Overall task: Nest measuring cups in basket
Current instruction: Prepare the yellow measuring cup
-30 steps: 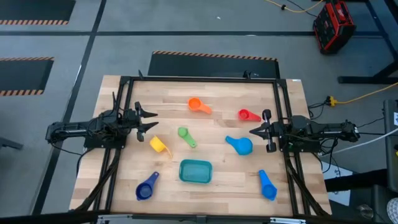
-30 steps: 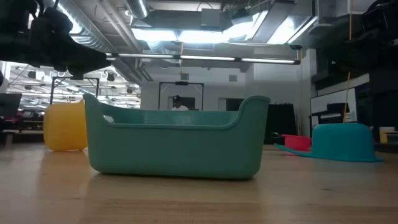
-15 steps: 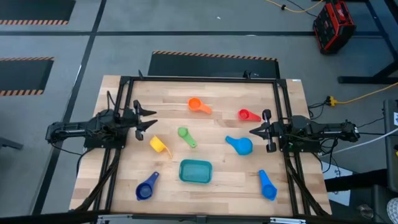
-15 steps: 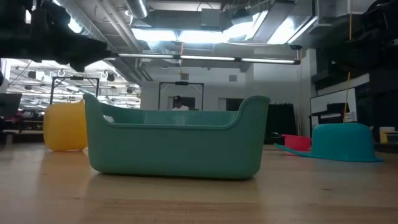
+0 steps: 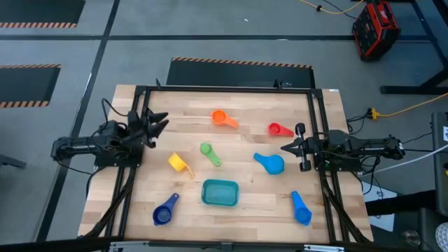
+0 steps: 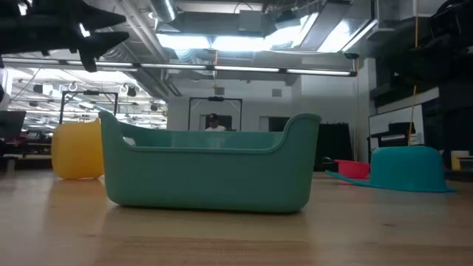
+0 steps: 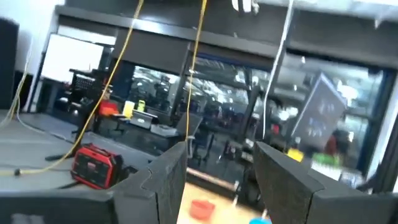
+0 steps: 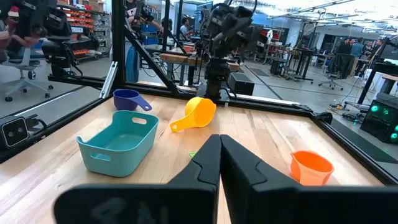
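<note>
Several measuring cups lie apart on the wooden table: orange (image 5: pixel 220 117), red (image 5: pixel 278 129), green (image 5: pixel 208 150), yellow (image 5: pixel 178 163), light blue (image 5: pixel 269 162), blue (image 5: pixel 301 208) and dark blue (image 5: pixel 164 212). The teal basket (image 5: pixel 220 192) stands near the front edge with nothing in it. My left gripper (image 5: pixel 157 122) hangs open above the table's left side, tipped upward, holding nothing (image 7: pixel 217 180). At the right side my right gripper (image 5: pixel 283 148) is shut and level, between the red and light blue cups, touching neither (image 8: pixel 219 155).
A black metal frame (image 5: pixel 224 89) runs round the table top. Bare wood lies between the cups and the basket. In the low view the basket (image 6: pixel 207 166) stands in front, the yellow cup (image 6: pixel 76 150) behind it to the left and the light blue cup (image 6: pixel 409 168) to the right.
My left gripper has risen and tipped its fingers upward, rolling at the wrist, and has drifted a little toward the far edge. It has stayed open. The cups and the basket have not moved.
</note>
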Available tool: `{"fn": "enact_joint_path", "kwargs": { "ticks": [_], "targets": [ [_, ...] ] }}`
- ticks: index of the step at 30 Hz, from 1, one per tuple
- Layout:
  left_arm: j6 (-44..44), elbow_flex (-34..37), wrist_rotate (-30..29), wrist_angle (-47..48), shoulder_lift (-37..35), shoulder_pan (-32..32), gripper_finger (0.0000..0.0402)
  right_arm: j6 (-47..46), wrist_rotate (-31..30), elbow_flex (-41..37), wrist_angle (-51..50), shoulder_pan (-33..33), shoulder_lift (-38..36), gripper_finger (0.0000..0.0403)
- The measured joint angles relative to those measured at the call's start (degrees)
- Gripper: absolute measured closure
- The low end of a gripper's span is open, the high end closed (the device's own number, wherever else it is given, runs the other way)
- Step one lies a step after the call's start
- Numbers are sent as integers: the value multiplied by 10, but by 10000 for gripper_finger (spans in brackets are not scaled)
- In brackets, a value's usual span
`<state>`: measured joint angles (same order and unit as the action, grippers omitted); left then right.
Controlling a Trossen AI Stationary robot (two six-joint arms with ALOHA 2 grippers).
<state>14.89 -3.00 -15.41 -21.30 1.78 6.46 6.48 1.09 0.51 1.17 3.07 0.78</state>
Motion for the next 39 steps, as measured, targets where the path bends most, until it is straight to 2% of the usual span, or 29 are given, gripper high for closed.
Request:
{"fn": "enact_joint_path", "kwargs": {
  "ticks": [6, 9, 14, 21, 26, 31, 39],
  "targets": [
    [79, -64, -21, 57, 91, -12, 223, 0, 0, 0, 0, 0, 0, 389],
    [141, -107, -35, 99, 160, -25, 223, 0, 0, 0, 1, 0, 0, 389],
    [264, -185, -25, 164, 269, -48, 223, 0, 0, 0, 3, 0, 0, 389],
    [441, -305, 83, 304, 391, -81, 223, 0, 0, 0, 3, 0, 0, 389],
    [580, -360, 171, 366, 463, -109, 223, 0, 0, 0, 3, 0, 0, 389],
    [738, -377, 235, 373, 524, -144, 223, 0, 0, 0, 2, 0, 0, 389],
    [945, -377, 280, 374, 611, -204, 223, 0, 0, 0, 2, 0, 0, 389]
  ]
}}
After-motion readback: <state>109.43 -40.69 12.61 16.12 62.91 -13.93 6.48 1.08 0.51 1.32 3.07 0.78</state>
